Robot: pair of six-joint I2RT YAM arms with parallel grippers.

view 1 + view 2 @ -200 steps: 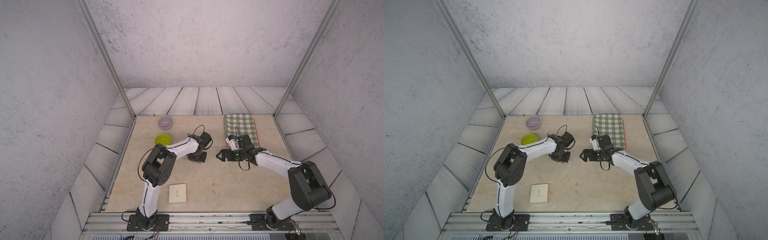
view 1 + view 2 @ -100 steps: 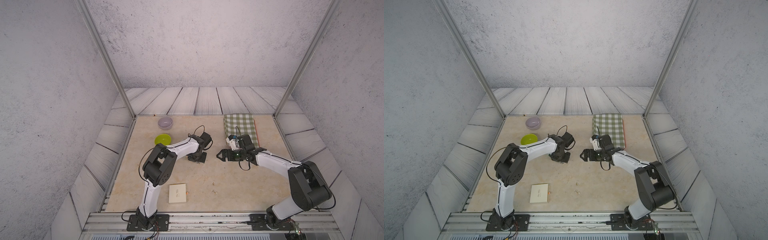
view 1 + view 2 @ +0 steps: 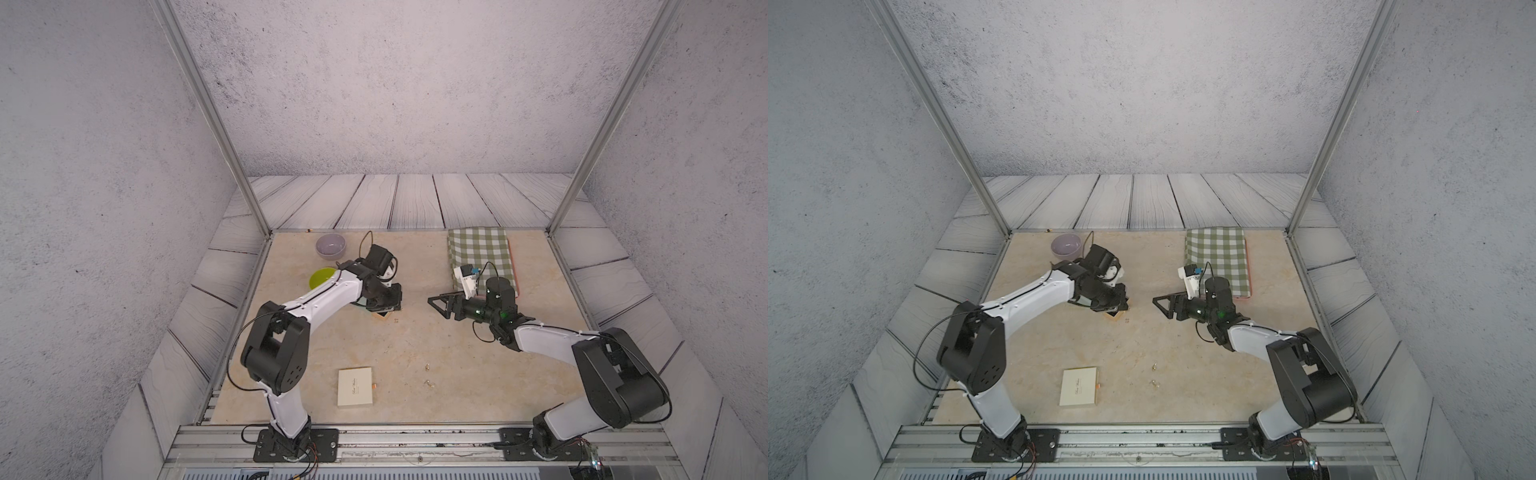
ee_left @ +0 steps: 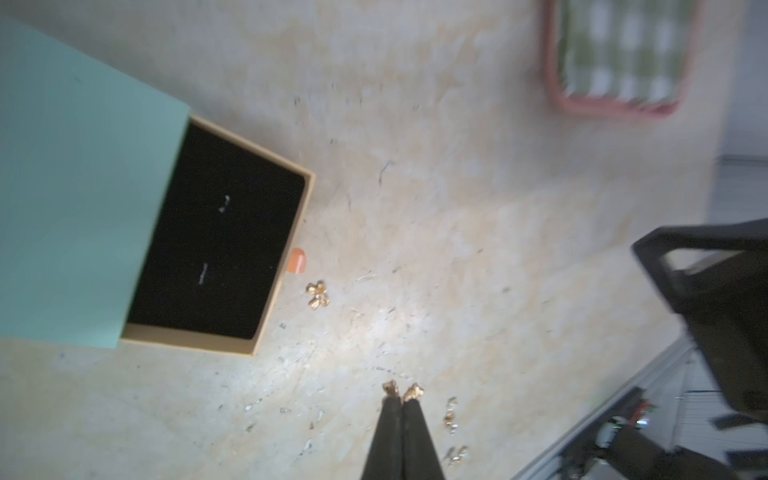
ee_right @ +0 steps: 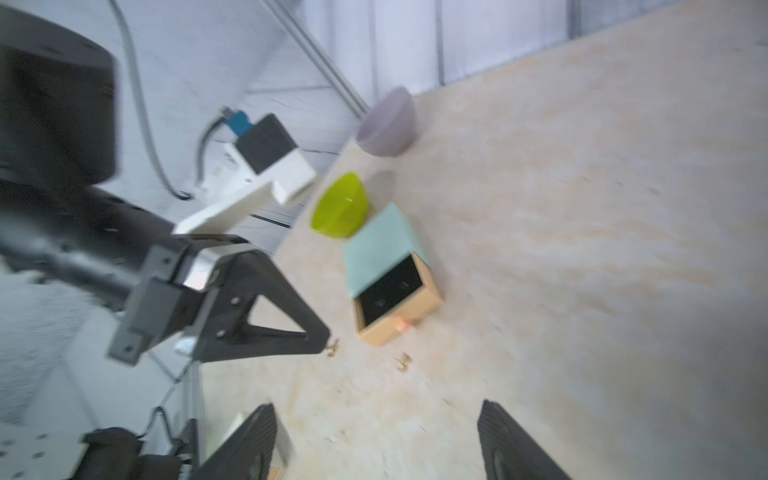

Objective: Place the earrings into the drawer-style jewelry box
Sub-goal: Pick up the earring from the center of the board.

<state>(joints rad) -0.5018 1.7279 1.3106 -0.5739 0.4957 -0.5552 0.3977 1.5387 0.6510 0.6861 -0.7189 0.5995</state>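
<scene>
The jewelry box (image 4: 79,174) has a teal sleeve, and its tan drawer (image 4: 216,249) is pulled out, showing a black lining. In both top views my left gripper (image 3: 390,308) (image 3: 1120,306) hangs over the box and hides most of it. Its jaws are shut on a small gold earring (image 4: 403,391) (image 5: 332,348) at the fingertips, beside the drawer's front. Another earring (image 4: 318,295) (image 5: 403,361) lies by the drawer's orange tab. Two more earrings (image 3: 427,366) (image 3: 429,384) lie nearer the front. My right gripper (image 3: 438,308) (image 5: 376,407) is open and empty, right of the box and pointing at it.
A purple bowl (image 3: 331,245) and a green bowl (image 3: 322,278) stand behind the box at the back left. A green checked cloth (image 3: 482,253) lies on a pink board at the back right. A flat cream box (image 3: 355,387) sits near the front edge.
Both grippers have risen and turned, but stay almost where they were across the table.
</scene>
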